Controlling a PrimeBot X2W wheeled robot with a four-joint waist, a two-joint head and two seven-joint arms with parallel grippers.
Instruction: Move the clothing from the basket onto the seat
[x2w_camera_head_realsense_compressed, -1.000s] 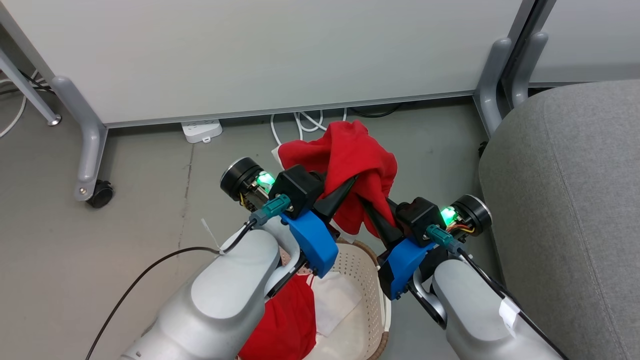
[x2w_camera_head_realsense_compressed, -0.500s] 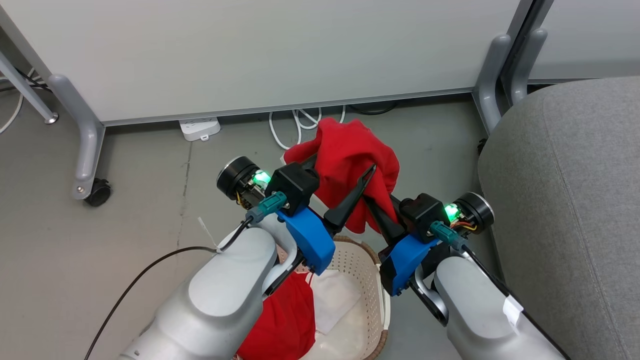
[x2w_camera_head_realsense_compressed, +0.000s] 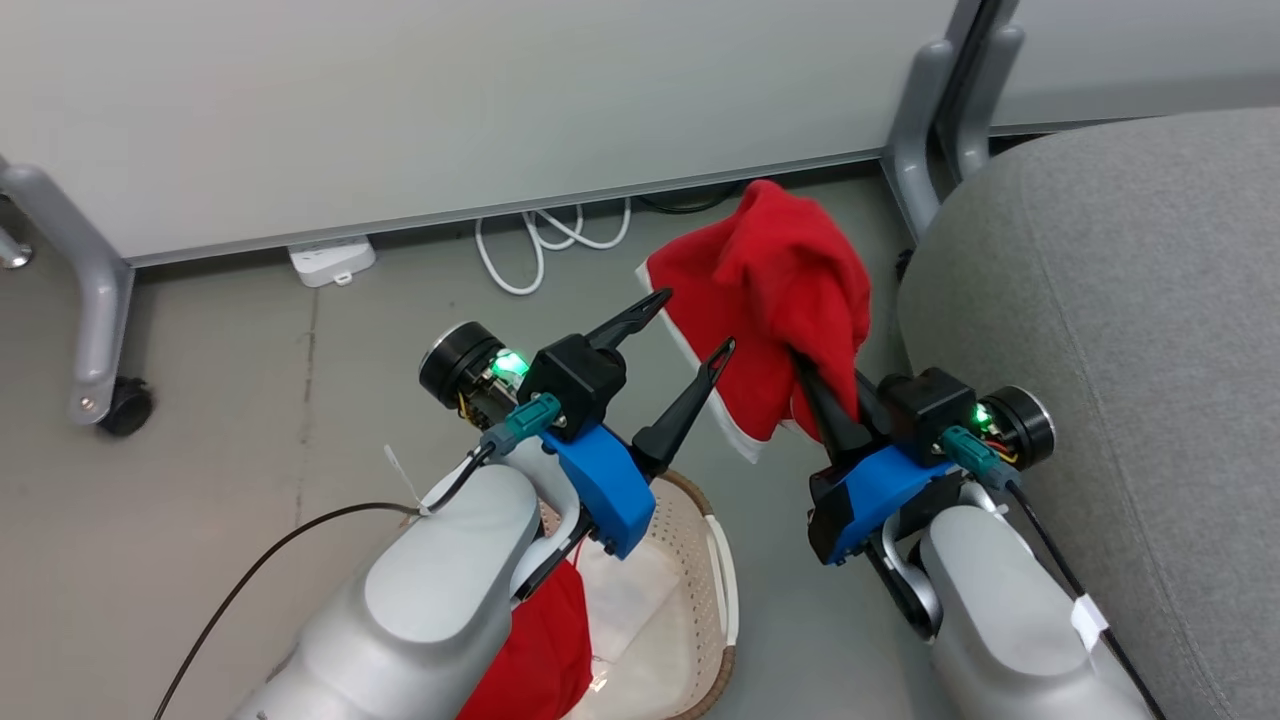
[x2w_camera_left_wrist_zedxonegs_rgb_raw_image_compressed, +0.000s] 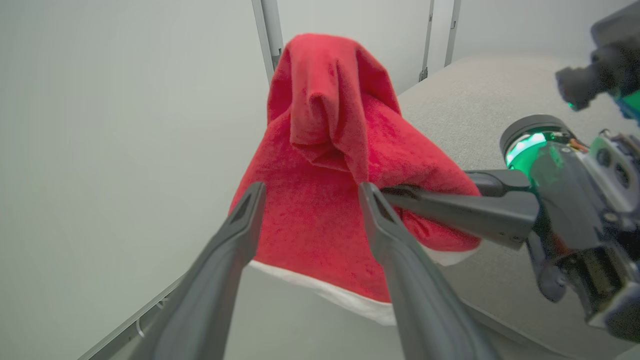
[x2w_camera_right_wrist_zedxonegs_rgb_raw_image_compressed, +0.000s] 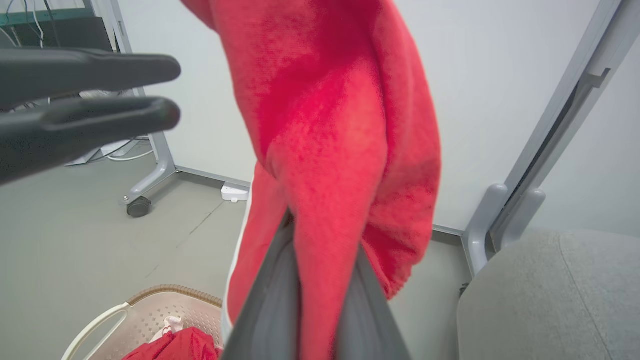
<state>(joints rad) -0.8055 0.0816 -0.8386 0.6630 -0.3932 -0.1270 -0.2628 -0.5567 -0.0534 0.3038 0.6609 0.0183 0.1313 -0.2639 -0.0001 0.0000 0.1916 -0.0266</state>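
A piece of red clothing (x2w_camera_head_realsense_compressed: 780, 300) with a white edge hangs in the air beside the grey seat (x2w_camera_head_realsense_compressed: 1100, 300), which is at the right. My right gripper (x2w_camera_head_realsense_compressed: 800, 362) is shut on it, fabric draped over the fingers (x2w_camera_right_wrist_zedxonegs_rgb_raw_image_compressed: 272, 300). My left gripper (x2w_camera_head_realsense_compressed: 697, 320) stands open just left of the garment, apart from it, with nothing between its fingertips (x2w_camera_left_wrist_zedxonegs_rgb_raw_image_compressed: 257, 189). Below my arms is the cream basket (x2w_camera_head_realsense_compressed: 700, 497), with more red clothing (x2w_camera_head_realsense_compressed: 530, 660) and a white piece inside, partly hidden by my left forearm. The garment (x2w_camera_left_wrist_zedxonegs_rgb_raw_image_compressed: 325, 150) hangs to the left of the seat (x2w_camera_left_wrist_zedxonegs_rgb_raw_image_compressed: 475, 100).
A pale partition panel runs across the back on grey legs, one with a black caster (x2w_camera_head_realsense_compressed: 125, 405). A white power strip (x2w_camera_head_realsense_compressed: 330, 262) and looped white cables (x2w_camera_head_realsense_compressed: 540, 240) lie at its foot. A black cable (x2w_camera_head_realsense_compressed: 270, 550) trails over the grey floor at the left.
My left gripper has opened and let go of the red garment. The right gripper has carried the garment right, toward the seat. The head view has also shifted.
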